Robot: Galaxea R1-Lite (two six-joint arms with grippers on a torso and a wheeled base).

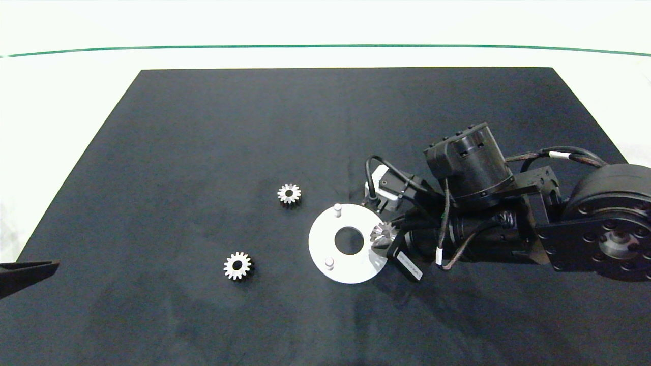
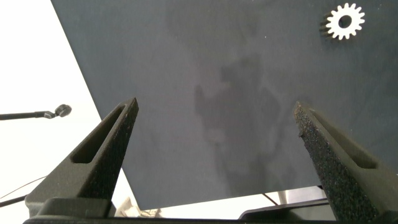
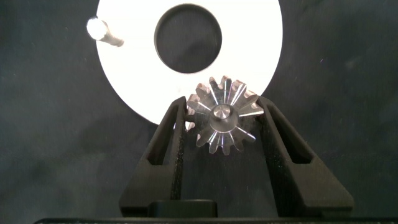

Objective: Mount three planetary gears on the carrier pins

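A white disc [image 1: 325, 244] lies on the black mat, with two carrier pins standing free on it: the far pin [image 1: 337, 209] and the near pin [image 1: 329, 263]. My right gripper [image 1: 382, 239] is shut on one planetary gear [image 1: 384, 233], held tilted over the disc's right rim. The right wrist view shows this gear [image 3: 222, 115] clamped between the fingers [image 3: 177, 130] above the disc [image 3: 255, 43], and one pin [image 3: 102, 34]. A round pale face fills the gear's centre; I cannot tell if it is a pin. Two gears [image 1: 289, 193] [image 1: 237, 265] lie loose left of the disc. My left gripper [image 1: 25, 272] is parked at the left edge, open.
The black mat [image 1: 203, 127] covers most of the white table and ends near my left gripper [image 2: 214, 118]. In the left wrist view one loose gear [image 2: 344, 21] shows far beyond the fingers. A green line [image 1: 325, 46] runs along the table's far side.
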